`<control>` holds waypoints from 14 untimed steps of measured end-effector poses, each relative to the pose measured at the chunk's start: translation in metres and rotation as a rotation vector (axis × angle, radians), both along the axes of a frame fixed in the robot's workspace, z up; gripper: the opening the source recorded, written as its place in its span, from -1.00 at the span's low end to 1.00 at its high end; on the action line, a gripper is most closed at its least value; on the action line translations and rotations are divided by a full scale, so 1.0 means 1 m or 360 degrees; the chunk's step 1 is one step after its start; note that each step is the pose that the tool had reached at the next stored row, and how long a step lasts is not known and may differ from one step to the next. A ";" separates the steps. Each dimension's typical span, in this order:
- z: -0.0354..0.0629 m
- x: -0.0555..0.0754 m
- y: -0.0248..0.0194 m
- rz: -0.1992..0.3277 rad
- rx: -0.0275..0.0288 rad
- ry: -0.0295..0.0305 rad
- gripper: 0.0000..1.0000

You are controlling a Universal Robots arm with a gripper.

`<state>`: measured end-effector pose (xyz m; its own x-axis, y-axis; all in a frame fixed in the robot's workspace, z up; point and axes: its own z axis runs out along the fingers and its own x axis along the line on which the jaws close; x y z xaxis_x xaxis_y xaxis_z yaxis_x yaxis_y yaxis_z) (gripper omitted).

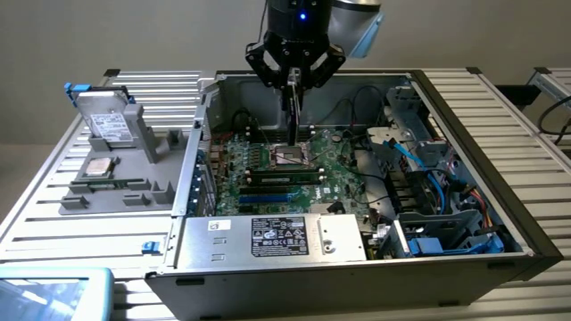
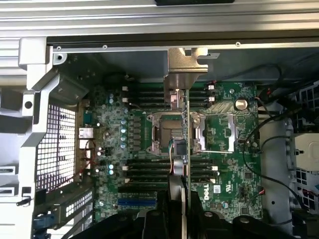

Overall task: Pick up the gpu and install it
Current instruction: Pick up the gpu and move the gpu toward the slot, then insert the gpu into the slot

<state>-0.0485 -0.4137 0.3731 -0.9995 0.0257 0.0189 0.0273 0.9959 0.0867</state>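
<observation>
Jaws pinching gpu by top edge; gpu hangs upright, edge-on, over motherboard inside case; looks unseated; advice: keep gpu plumb, square edge to slot, bracket toward rear wall, no twist.

In the exterior view, the computer case sits on the counter, with the rack holding the upright hard drive at its 9 o'clock. Inside, the power supply lies at the motherboard's 6 o'clock. The gpu hangs edge-down in the gripper over the motherboard.
</observation>
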 end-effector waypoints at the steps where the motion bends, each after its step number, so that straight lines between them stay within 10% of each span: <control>1: -0.0001 0.000 0.0000 0.0000 0.00000 0.00002 -0.44; 7: -0.0001 0.000 0.0000 0.0006 -0.00003 0.00009 -0.44; 14: -0.0001 0.000 0.0001 0.0200 0.00051 0.00036 -0.44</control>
